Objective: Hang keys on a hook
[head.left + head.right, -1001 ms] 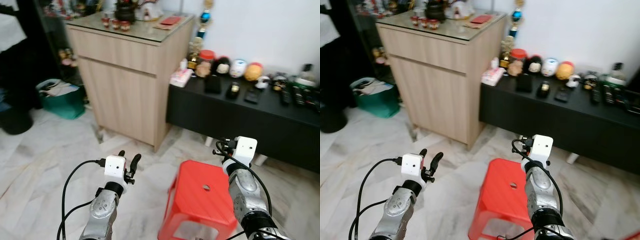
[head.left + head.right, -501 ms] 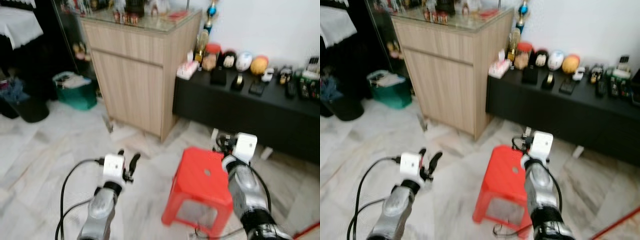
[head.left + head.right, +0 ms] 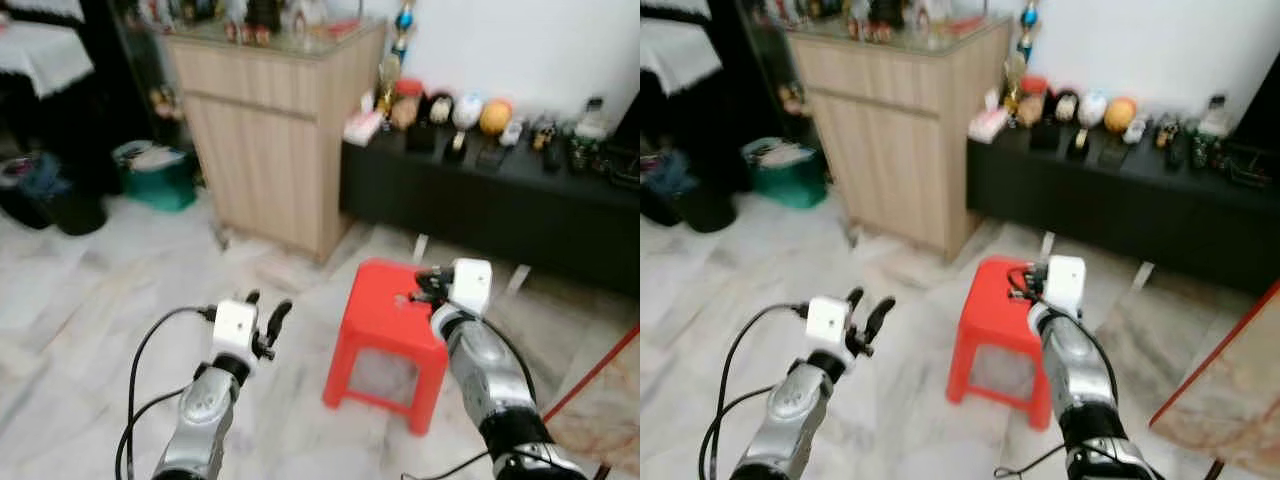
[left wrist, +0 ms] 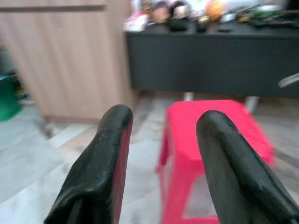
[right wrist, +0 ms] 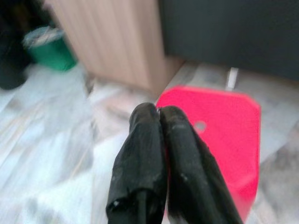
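Pale marble floor (image 3: 90, 330) spreads across the lower left of the frame, open between the robot and the furniture. A tall wooden cabinet (image 3: 270, 130) stands at upper centre, its edge just beside a long black low bench (image 3: 480, 200) running to the upper right, lined with small ornaments too blurred to read. A green bin (image 3: 155, 180) sits left of the cabinet. A red plastic stool (image 3: 390, 320) stands at lower centre. The right gripper (image 5: 159, 116), fingers pressed together, hovers over the stool. The left gripper (image 4: 161, 126), fingers spread apart and holding nothing, hangs over bare floor. Keys and hook cannot be made out.
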Available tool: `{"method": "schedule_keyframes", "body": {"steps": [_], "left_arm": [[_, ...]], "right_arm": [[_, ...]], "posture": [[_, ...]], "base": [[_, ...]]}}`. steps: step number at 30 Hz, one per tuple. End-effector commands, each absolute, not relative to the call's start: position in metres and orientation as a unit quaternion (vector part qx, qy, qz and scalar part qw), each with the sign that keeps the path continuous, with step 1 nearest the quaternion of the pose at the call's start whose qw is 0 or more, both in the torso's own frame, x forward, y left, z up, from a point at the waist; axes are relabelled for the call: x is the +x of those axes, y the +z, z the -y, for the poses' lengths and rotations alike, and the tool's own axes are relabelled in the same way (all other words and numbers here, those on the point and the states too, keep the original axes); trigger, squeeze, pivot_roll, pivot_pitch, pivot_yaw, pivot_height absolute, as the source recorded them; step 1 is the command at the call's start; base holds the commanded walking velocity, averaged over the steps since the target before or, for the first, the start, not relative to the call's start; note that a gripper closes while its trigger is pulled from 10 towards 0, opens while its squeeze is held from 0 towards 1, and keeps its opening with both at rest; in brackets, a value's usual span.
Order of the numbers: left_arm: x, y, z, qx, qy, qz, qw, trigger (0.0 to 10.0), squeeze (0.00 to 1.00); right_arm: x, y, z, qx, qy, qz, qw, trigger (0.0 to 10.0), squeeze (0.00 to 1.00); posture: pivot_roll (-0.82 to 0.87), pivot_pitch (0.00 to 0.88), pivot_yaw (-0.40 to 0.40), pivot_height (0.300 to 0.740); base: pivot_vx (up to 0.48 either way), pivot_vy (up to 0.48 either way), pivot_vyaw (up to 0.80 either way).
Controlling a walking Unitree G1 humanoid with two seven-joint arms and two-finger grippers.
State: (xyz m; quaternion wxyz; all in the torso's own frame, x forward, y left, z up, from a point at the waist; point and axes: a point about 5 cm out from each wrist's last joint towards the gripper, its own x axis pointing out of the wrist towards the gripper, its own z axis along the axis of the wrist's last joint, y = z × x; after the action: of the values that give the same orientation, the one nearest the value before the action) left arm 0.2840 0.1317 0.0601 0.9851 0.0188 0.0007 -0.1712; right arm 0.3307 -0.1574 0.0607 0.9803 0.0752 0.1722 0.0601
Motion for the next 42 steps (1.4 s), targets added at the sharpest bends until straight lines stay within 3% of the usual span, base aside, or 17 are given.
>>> {"method": "schedule_keyframes", "body": {"steps": [1, 5, 14, 19, 27, 42], "left_arm": [[0.290, 0.074, -0.131, 0.013, -0.184, 0.017, 0.983, 10.0, 0.00], [0.294, 0.092, -0.121, 0.008, -0.223, 0.040, 0.974, 10.0, 0.00], [0.291, 0.099, -0.109, 0.024, -0.276, 0.024, 0.961, 10.0, 0.00], [0.286, 0.098, -0.101, 0.027, -0.314, 0.001, 0.949, 10.0, 0.00], [0.281, 0.100, -0.099, 0.027, -0.325, -0.008, 0.945, 10.0, 0.00], [0.279, 0.108, -0.096, 0.069, -0.353, -0.004, 0.933, 10.0, 0.00]], "right_arm": [[0.336, 0.073, 0.153, 0.070, 0.079, -0.159, 0.982, 10.0, 0.00], [0.335, 0.079, 0.152, 0.116, 0.082, -0.164, 0.976, 10.0, 0.00], [0.326, 0.105, 0.142, 0.072, 0.168, -0.174, 0.968, 10.0, 0.00], [0.311, 0.114, 0.128, 0.086, 0.250, -0.199, 0.944, 10.0, 0.00], [0.302, 0.136, 0.122, 0.120, 0.288, -0.188, 0.931, 10.0, 0.00], [0.282, 0.145, 0.109, 0.078, 0.357, -0.215, 0.906, 10.0, 0.00]], "posture": [[0.00, 0.000, -0.027, 0.740], [0.01, 0.000, -0.031, 0.740], [0.00, 0.000, -0.026, 0.740], [0.00, 0.000, -0.027, 0.740], [-0.01, 0.001, -0.035, 0.740], [-0.01, 0.000, -0.047, 0.740]], "base": [[0.000, 0.000, 0.00], [0.000, 0.000, 0.00], [0.000, 0.000, 0.00], [0.000, 0.000, 0.00], [0.000, 0.000, 0.00], [0.000, 0.000, 0.00]]}}
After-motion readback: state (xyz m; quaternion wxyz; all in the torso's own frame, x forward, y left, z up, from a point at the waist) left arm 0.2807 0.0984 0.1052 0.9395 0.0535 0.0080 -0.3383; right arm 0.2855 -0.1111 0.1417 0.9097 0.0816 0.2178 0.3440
